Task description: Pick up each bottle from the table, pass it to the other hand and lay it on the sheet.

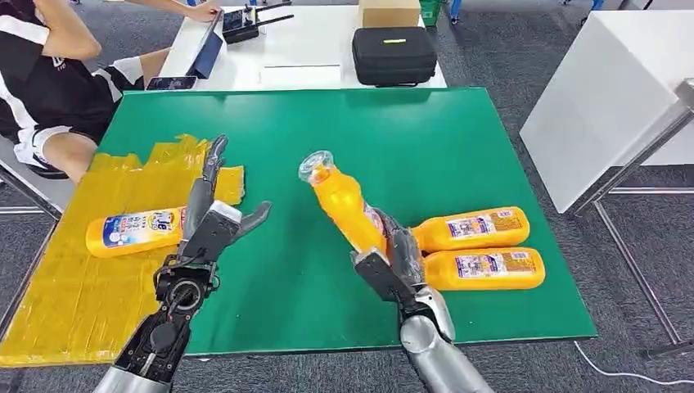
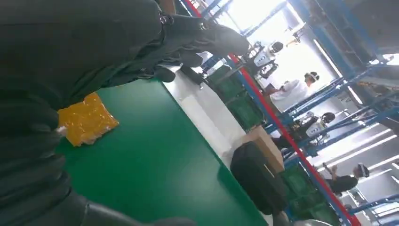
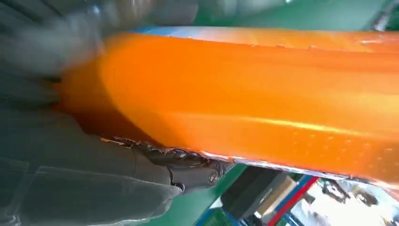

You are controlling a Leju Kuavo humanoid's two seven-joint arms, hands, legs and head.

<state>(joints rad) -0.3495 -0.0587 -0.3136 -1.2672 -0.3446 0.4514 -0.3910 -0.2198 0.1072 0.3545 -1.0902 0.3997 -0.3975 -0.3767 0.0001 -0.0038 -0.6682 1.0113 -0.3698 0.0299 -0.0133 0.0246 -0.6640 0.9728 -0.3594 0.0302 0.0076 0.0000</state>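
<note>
Right hand (image 1: pixel 393 266) gripped the tilted orange bottle (image 1: pixel 344 205) by its base while the left hand (image 1: pixel 214 221) waited open, so a mistimed handover risked dropping it

The robot's left hand (image 1: pixel 211 217) is raised at the near left, fingers apart and reaching toward the far side, thumb stuck out to the right, nothing in it. The right hand (image 1: pixel 394 260) comes up from the near right on its silver forearm, fingers wrapped around the lower body of an orange bottle (image 1: pixel 344 201) tilted up and leftward
</note>
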